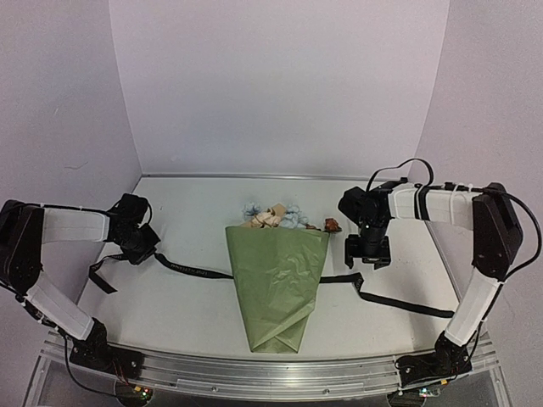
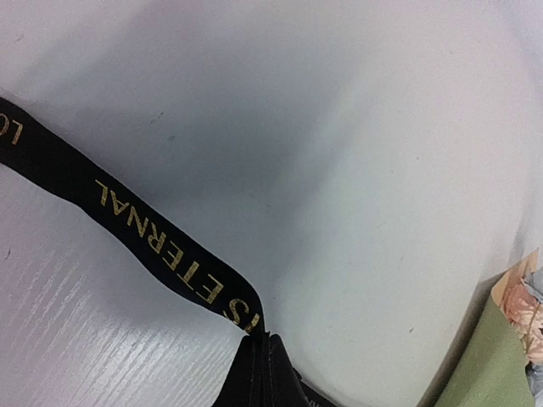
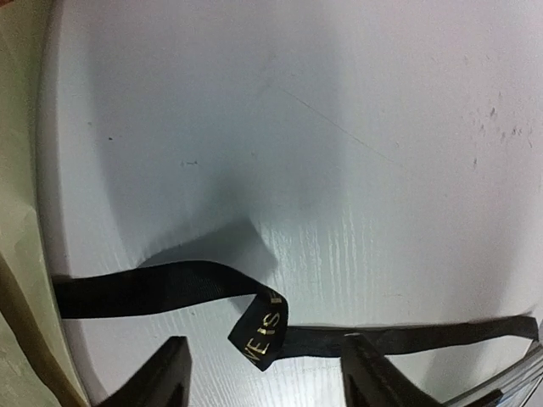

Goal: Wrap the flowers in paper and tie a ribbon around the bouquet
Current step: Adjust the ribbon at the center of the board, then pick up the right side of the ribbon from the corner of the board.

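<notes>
- White table (image 1: pixel 195 314) under lilac walls; bouquet (image 1: pixel 280 254) flat at centre, flowers (image 1: pixel 273 215) poking out the far end.
- Left gripper (image 2: pixel 257 341) clamped tight on ribbon (image 2: pixel 161 246); right gripper (image 3: pixel 265 356) spread wide, holding nothing (kinked ribbon end loose on the table between its fingers).
- Risk: pulling from the left alone, sliding ribbon out from under the cone.
- Risk: closing too high and missing that kink, or nudging paper (image 1: pixel 276 314) and springing the wrap.
- Black cable (image 1: pixel 397 170) arching over the right arm, well apart from ribbon.
</notes>
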Motion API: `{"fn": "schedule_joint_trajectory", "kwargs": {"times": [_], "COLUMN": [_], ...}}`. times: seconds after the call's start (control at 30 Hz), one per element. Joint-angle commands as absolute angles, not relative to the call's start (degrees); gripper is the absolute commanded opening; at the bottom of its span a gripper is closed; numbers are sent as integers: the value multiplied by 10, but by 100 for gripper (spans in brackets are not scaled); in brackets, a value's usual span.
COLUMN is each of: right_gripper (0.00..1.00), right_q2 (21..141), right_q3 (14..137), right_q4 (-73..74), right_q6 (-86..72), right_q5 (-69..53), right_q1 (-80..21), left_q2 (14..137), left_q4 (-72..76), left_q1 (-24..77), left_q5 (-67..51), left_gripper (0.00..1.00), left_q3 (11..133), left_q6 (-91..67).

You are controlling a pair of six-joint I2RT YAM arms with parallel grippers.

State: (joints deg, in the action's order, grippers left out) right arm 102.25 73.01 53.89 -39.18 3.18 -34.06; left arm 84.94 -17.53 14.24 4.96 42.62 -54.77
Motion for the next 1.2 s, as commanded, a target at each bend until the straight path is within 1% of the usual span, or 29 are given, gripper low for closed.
{"fn": "schedule_joint_trajectory", "kwargs": {"times": [0.0,0.03,0.23,0.4,0.53,0.67,0.87,1.0,1.13,1.17], "right_gripper": [80,83,86,87,88,92,95,93,88,85], "right_q2": [928,911,803,712,666,686,726,754,775,781], "right_q3": [686,670,530,419,364,349,315,300,296,295], "right_q4": [561,561,561,562,560,528,414,380,371,370], "right_q6": [-415,-431,-582,-686,-727,-740,-775,-792,-802,-803], "right_q5": [67,73,123,151,153,108,72,63,67,69], "right_q1": [-338,-336,-305,-258,-208,-153,-101,-74,-65,-64], "left_q2": [813,810,802,803,798,793,796,796,797,796], "left_q4": [-151,-152,-150,-143,-139,-136,-133,-132,-134,-135], "left_q1": [146,146,147,146,146,146,147,146,146,146], "left_q5": [17,13,-12,-31,-36,-40,-45,-45,-46,-46], "left_gripper": [0,0,0,0,0,0,0,0,0,0], "left_q3": [417,416,416,416,415,414,417,416,417,417], "left_q6": [-510,-508,-507,-511,-512,-514,-513,-514,-515,-515]}}
